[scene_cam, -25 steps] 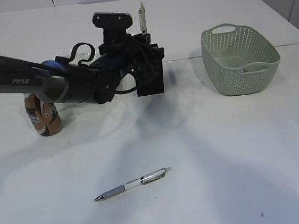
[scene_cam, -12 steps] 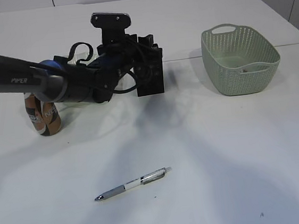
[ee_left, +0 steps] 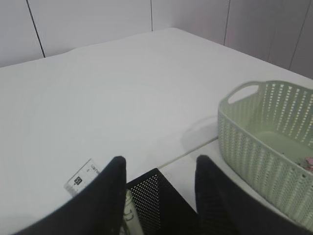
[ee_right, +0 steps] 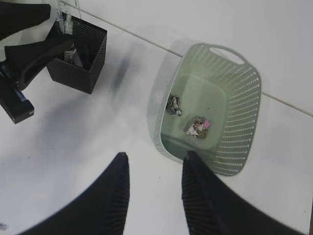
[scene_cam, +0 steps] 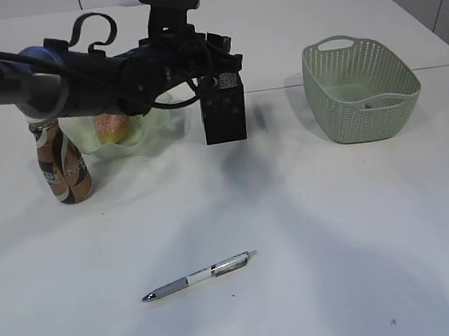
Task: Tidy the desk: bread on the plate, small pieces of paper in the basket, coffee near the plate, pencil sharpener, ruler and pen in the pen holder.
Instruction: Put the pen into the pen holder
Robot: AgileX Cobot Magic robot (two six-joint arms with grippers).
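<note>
The black mesh pen holder [scene_cam: 224,110] stands at the table's middle back. A clear ruler [ee_left: 133,215] leans inside it, also showing from above as the ruler [ee_right: 66,20]. My left gripper [ee_left: 159,166] hangs open just above the holder [ee_left: 164,200], with nothing between its fingers. A silver pen [scene_cam: 200,276] lies on the table near the front. Bread [scene_cam: 111,128] sits on the green plate [scene_cam: 144,132], with the coffee bottle [scene_cam: 62,165] to its left. Paper pieces [ee_right: 197,127] lie in the green basket [scene_cam: 361,87]. My right gripper [ee_right: 154,159] is open, high over the table. The pencil sharpener stands in the pen holder beside the ruler.
The left arm [scene_cam: 77,67] stretches from the left edge over the plate and bottle. A seam [scene_cam: 280,87] between two tabletops runs behind the holder and basket. White table lies between the pen and the basket.
My left gripper opened and let go of the upright pencil sharpener, which now sits in the pen holder. The left arm rose, uncovering the plate and bread. The right gripper stayed as it was.
</note>
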